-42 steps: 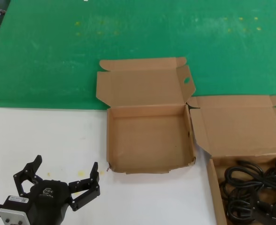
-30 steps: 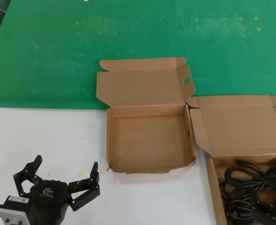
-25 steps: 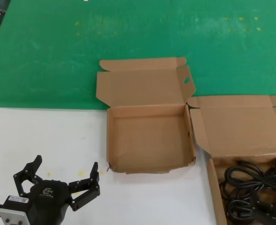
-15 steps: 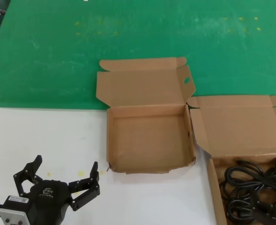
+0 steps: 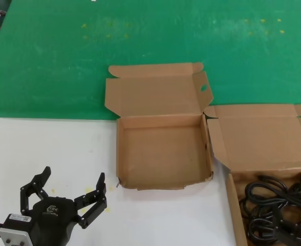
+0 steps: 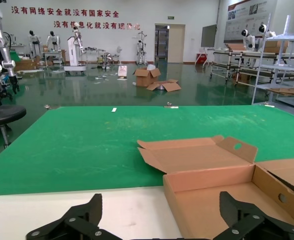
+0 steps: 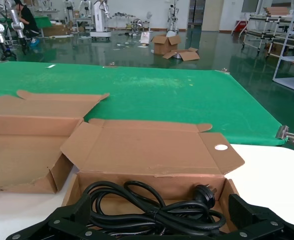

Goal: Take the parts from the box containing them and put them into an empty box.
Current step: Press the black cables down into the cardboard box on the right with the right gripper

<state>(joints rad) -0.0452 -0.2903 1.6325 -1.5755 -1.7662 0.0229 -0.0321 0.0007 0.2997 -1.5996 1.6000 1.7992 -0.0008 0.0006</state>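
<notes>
At the near left of the head view the left gripper [image 5: 71, 189] hangs over the white tabletop [image 5: 48, 148], its black fingers spread wide apart and holding nothing. There are two cardboard boxes, both open. The empty box [image 5: 163, 156] sits in the middle, square and shallow, its bare floor showing, its front edge ragged, and its lid folded back onto the green mat [image 5: 89, 56]; the lid's side tab has one oval hole [image 5: 203, 87]. Just beside it on the right, with the lid corners close together, lies the box with the cords [image 5: 233, 205], its wide plain lid also laid back. In it lies a tangle of black power cords [image 5: 278, 210], looped and overlapping so that their number cannot be told; one moulded plug [image 7: 205, 193] rests against the back wall in the right wrist view. The right gripper [image 7: 167, 222] hovers just over those cords, its fingers set wide apart and touching nothing. Beyond the mat the wrist views show a hall with a glossy green floor [image 6: 112, 90], more cartons [image 6: 148, 77] on it, shelving, a black stool [image 6: 2, 114] and red lettering on the far wall.
</notes>
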